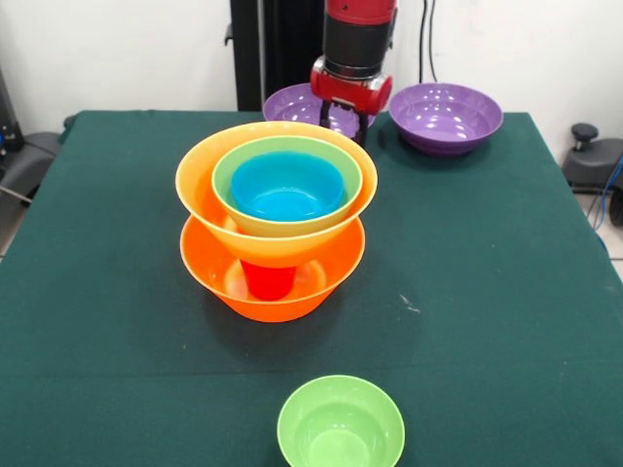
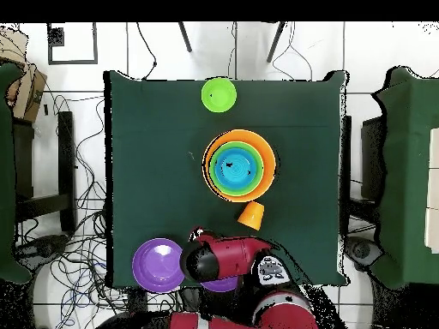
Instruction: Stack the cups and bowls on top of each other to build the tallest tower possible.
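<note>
The tower (image 1: 274,222) stands near the middle of the green-clothed table (image 1: 506,292). Its base is a large orange bowl (image 1: 273,282) holding a red cup (image 1: 268,280). On that cup rests a second large orange bowl (image 1: 200,180), tilted a little. Inside it sits a medium green bowl (image 1: 287,146), and in that a blue bowl (image 1: 287,185).

A small green bowl (image 1: 341,423) sits empty and apart at the table edge farthest from the robot, well clear of the stack. In the overhead view an orange cup (image 2: 251,215) lies on the cloth just beside the stack, on the robot's side; the front view hides it behind the bowls.

Two empty purple bowls lie at the robot's edge: one (image 1: 446,117) in the open, the other (image 1: 297,105) partly covered by the arm. The gripper (image 1: 358,122) hangs over the second purple bowl; its fingers are spread
</note>
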Robot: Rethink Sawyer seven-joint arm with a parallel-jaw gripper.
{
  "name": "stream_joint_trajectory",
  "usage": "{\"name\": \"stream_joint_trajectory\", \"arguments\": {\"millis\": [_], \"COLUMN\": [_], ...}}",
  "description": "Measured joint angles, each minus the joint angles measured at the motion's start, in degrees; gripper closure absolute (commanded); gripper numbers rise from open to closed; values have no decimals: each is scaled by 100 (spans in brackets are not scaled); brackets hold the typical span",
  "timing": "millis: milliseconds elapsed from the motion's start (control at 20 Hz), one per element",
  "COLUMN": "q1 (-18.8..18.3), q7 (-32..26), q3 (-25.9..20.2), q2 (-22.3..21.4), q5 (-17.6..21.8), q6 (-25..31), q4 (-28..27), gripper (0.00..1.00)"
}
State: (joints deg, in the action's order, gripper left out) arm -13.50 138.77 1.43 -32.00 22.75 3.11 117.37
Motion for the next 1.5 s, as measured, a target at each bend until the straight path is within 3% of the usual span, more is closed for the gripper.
{"name": "stream_joint_trajectory", "arguments": {"millis": [300,350,1150,1200,1500], "q1": [10,17,46,56,64], "q7": [0,0,0,0,0], "q3": [122,174,264,264,264], "q2": [84,127,12,-6,-15], "q5": [-2,-5,-178,-189,-190], "q6": [-336,-433,-501,-500,-500], "q4": [18,21,369,428,519], "gripper": [0,100,100,0,0]}}
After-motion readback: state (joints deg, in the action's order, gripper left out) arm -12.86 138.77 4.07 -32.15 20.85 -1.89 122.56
